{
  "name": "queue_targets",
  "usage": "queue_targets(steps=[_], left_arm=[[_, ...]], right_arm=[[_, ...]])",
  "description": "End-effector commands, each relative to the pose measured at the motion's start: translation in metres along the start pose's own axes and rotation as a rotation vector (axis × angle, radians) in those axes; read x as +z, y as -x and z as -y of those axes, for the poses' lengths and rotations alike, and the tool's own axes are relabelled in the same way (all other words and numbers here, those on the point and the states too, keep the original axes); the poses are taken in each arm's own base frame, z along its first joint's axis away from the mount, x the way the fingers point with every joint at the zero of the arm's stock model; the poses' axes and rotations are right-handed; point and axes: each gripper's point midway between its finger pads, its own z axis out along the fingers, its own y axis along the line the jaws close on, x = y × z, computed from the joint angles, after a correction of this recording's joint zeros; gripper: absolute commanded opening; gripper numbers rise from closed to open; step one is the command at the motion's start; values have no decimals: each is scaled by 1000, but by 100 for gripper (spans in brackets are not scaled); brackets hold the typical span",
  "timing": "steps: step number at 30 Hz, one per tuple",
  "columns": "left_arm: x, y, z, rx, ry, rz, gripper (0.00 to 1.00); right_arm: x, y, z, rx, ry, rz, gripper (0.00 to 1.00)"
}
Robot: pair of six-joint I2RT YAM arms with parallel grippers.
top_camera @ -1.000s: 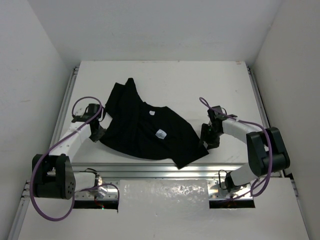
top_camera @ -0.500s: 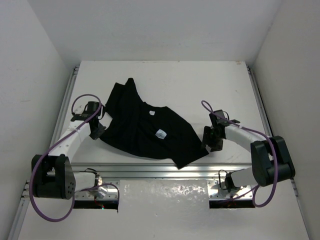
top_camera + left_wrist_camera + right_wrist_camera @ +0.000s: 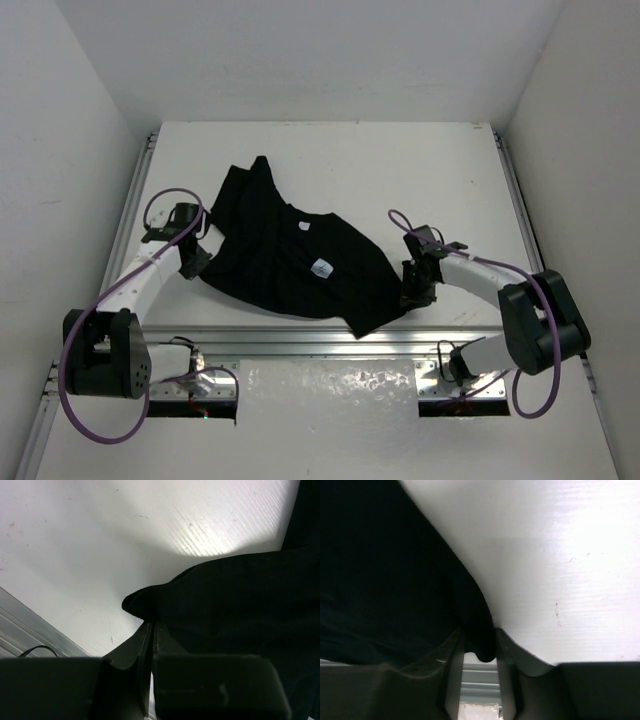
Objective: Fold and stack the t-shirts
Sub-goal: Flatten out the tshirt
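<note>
T-shirt (image 3: pixel 290 255) lay rumpled on table (image 3: pixel 400 160), left of centre. R gripper (image 3: pixel 412 290) had moved in, now nipped onto its R edge; L gripper (image 3: pixel 193 262) stayed pinched on L edge. Prob. ready to spread.

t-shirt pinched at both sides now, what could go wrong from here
1. The right gripper has only a small lobe of the t-shirt edge between its fingers, so the cloth may slip out on a pull.
2. The left gripper pinches a folded point, possibly several layers, so the cloth might not spread flat.
3. The near corner reaches the metal rail at the table's near edge and could snag there.
</note>
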Motion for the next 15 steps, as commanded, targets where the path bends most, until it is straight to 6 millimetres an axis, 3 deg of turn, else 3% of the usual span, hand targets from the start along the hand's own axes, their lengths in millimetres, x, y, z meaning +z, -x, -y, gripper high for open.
queue_targets(steps=[1, 3, 5, 9, 10, 12, 13, 14, 15], left_arm=[[-9, 15, 7, -23, -37, 43, 0], [-8, 15, 8, -22, -39, 41, 0], [-9, 16, 9, -19, -44, 41, 0], [-22, 33, 22, 32, -95, 73, 0], [-42, 57, 38, 24, -154, 126, 0], [-75, 91, 62, 62, -263, 215, 0], [-119, 126, 87, 52, -386, 301, 0], [-144, 146, 100, 57, -443, 359, 0], [-169, 165, 109, 84, -487, 428, 0]], right_arm=[[14, -39, 24, 29, -103, -102, 26], [15, -40, 29, 34, -127, -100, 20], [15, -31, 29, 29, -147, -77, 0], [-7, -1, 17, 30, -136, 2, 0], [-23, 24, 1, 20, -83, 67, 0], [-63, 53, -16, 5, -27, 167, 0], [-84, 70, -23, -5, -13, 217, 0], [-138, 119, -47, -29, 46, 372, 0], [-163, 135, -46, -34, 10, 393, 0]])
